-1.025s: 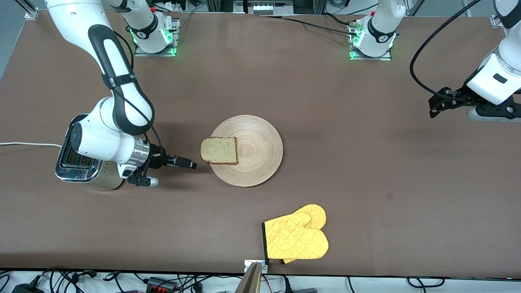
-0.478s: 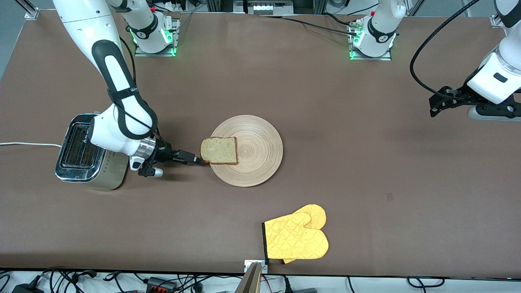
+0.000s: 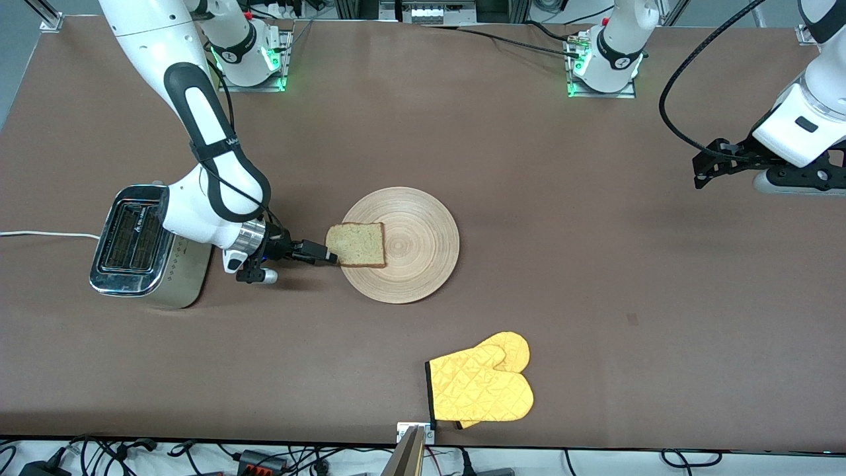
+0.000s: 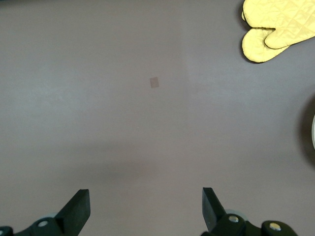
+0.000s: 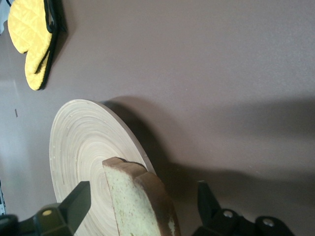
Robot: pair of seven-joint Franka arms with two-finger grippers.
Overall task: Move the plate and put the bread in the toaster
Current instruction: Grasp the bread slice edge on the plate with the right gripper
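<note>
Right gripper (image 3: 328, 255) down low at the plate's nine o'clock edge, fingers spread wide and straddling the overhanging edge of the bread (image 3: 357, 244), one finger (image 5: 74, 204) on each face of the slice, not yet pinched shut, nothing held. Bread lying flat on the plate (image 3: 416, 264), its crust edge poking out past the rim toward the toaster (image 3: 142, 248). Plate sitting mid-table, toaster out at nine o'clock from it at the right arm's end, slots up, white cord (image 3: 39, 234) trailing off the edge. Yellow oven mitts (image 3: 481, 387) at about five o'clock from the plate, nearer the front camera. Left gripper (image 3: 702, 173) waiting over bare table at the left arm's end, fingers (image 4: 78, 209) wide apart, empty.
</note>
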